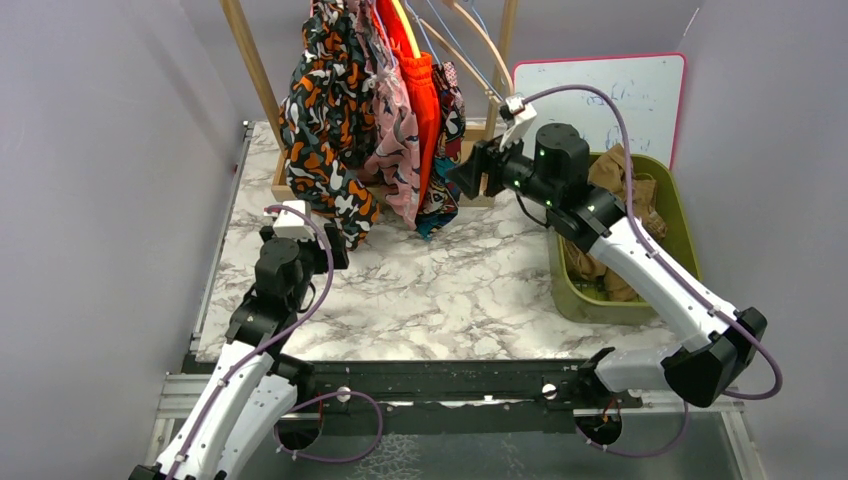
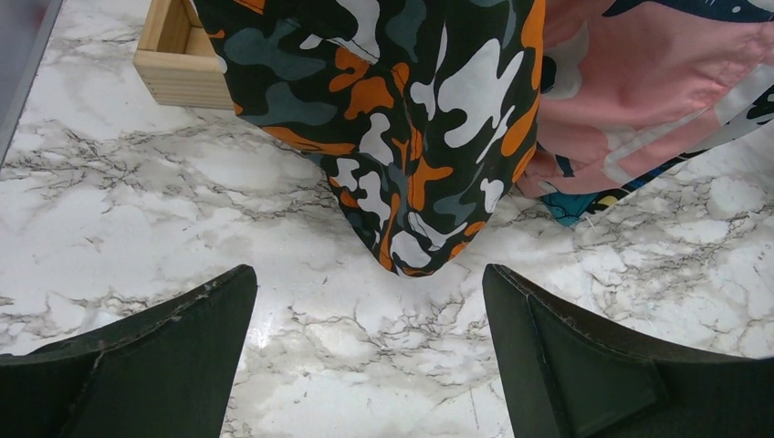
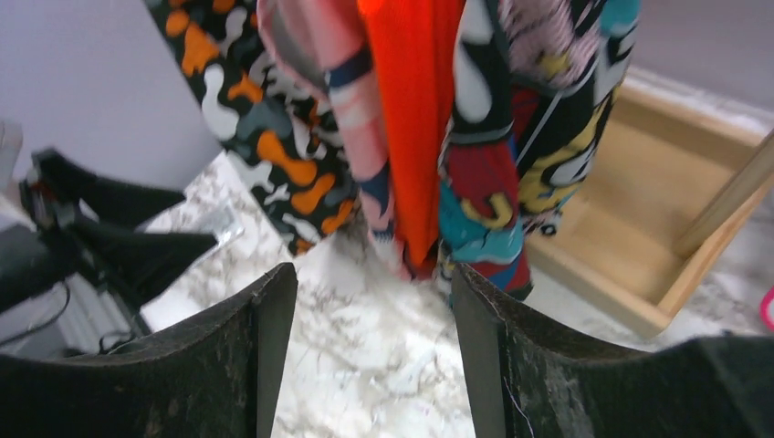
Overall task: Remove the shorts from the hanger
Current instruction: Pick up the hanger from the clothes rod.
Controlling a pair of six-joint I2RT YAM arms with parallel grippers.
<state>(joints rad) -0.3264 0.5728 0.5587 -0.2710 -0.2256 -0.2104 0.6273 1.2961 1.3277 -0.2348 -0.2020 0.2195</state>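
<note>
**Shorts hang on rack as two open grippers face them**

The shorts (image 1: 380,120) are seen hanging in a bunch on a wooden rack (image 2: 178,68) at the far side of the marble worktop (image 1: 450,290). The left gripper (image 1: 335,240) is held low over the worktop, its jaws spread wide with nothing between them. The hem of the blotch pair (image 2: 411,137) is seen just ahead of its fingertips, with the pink pair (image 2: 639,91) ahead and to its right. The right gripper (image 1: 468,178) is pointed at the bunch from the other side, jaws parted and empty. The orange pair (image 3: 415,109) is framed straight ahead of it, the multicolour pair (image 3: 511,164) just to the right. Tan shorts (image 1: 625,190) are piled in a green bin (image 1: 685,215) behind the right gripper.
</note>
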